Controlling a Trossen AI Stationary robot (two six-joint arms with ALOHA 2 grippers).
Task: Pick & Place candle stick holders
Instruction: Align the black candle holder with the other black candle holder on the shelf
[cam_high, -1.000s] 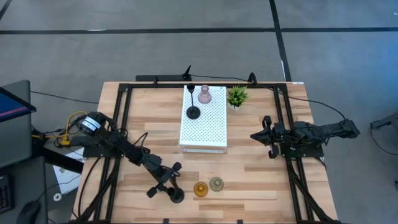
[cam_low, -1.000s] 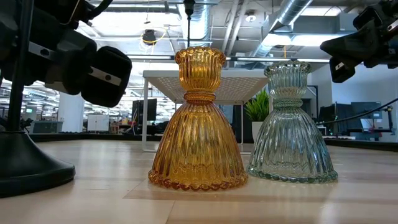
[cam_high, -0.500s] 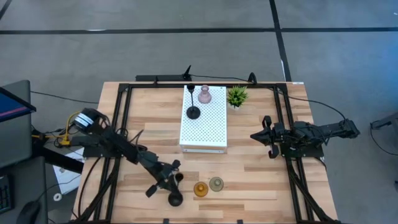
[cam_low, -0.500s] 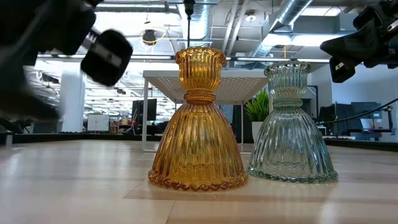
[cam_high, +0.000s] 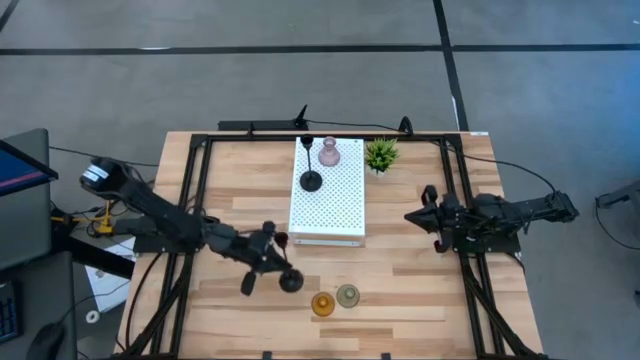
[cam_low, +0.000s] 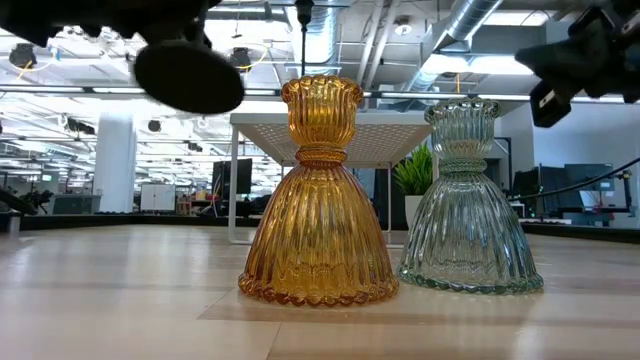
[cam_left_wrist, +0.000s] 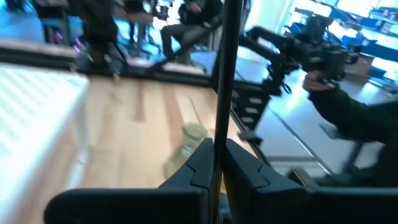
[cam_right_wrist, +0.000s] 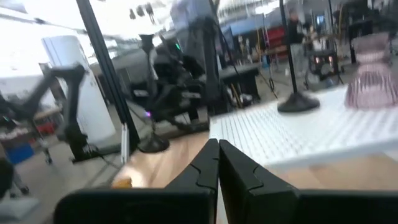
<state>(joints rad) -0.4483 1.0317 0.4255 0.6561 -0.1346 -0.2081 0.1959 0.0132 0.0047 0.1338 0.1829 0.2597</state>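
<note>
Left gripper (cam_high: 268, 262) is clamped on the stem of a black candle stick holder (cam_high: 290, 281) — its round base shows off the wood in the low view, so you're mid-carry, near the front edge of the white perforated stand (cam_high: 330, 215). In the left wrist view the thin stem runs straight up between the closed fingers.

Right gripper (cam_high: 432, 222) waits over the table's right side, fingers pressed together, holding nothing.

Already on the stand: second black holder (cam_high: 311, 180) and the pink glass holder (cam_high: 329, 154). Amber glass holder (cam_high: 322, 304) and grey-green glass holder (cam_high: 347, 295) sit side by side on the wooden table (cam_high: 400, 285), near its front edge. Small potted plant (cam_high: 381, 154) stands just beside the stand's right rear corner.

My read of what's next — raise the base clear of the stand's edge, bring it over bare stand surface in front of the placed pair, lower with the stem vertical, then release.
</note>
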